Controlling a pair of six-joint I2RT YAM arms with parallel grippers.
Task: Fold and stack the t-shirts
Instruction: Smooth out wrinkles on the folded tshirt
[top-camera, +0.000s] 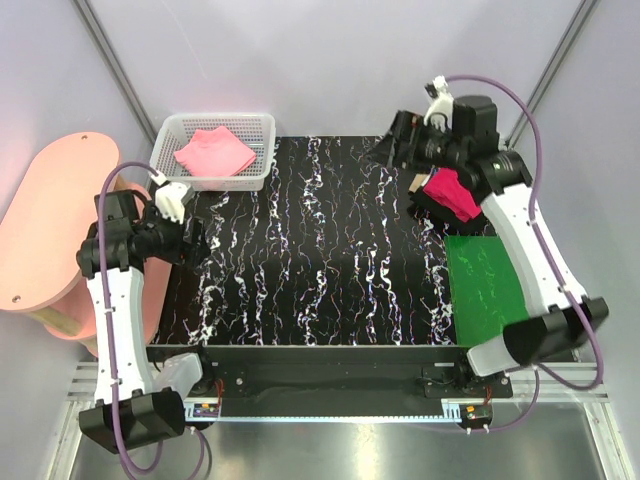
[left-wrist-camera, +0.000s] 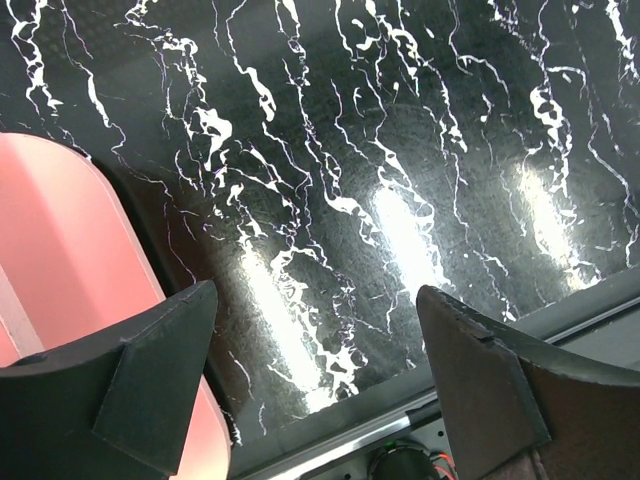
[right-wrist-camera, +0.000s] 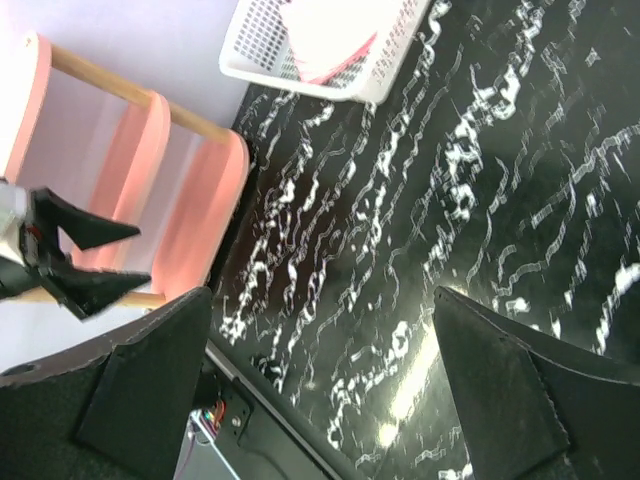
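A folded crimson-red t-shirt (top-camera: 452, 193) lies on top of a dark pile at the table's far right, just beyond the green mat (top-camera: 487, 285). My right arm crosses over part of that pile. A lighter pink t-shirt (top-camera: 213, 152) lies in the white mesh basket (top-camera: 170, 135) at the far left, and the pink t-shirt (right-wrist-camera: 330, 25) also shows in the right wrist view. My right gripper (top-camera: 395, 145) (right-wrist-camera: 322, 300) hangs open and empty above the marbled table, left of the pile. My left gripper (top-camera: 190, 238) (left-wrist-camera: 315, 300) is open and empty over the table's left edge.
A pink wooden shelf unit (top-camera: 50, 230) (left-wrist-camera: 60, 250) (right-wrist-camera: 190, 190) stands just off the table's left side, close to my left arm. The white basket (right-wrist-camera: 260, 40) sits at the far left corner. The black marbled tabletop (top-camera: 320, 250) stretches between the two arms.
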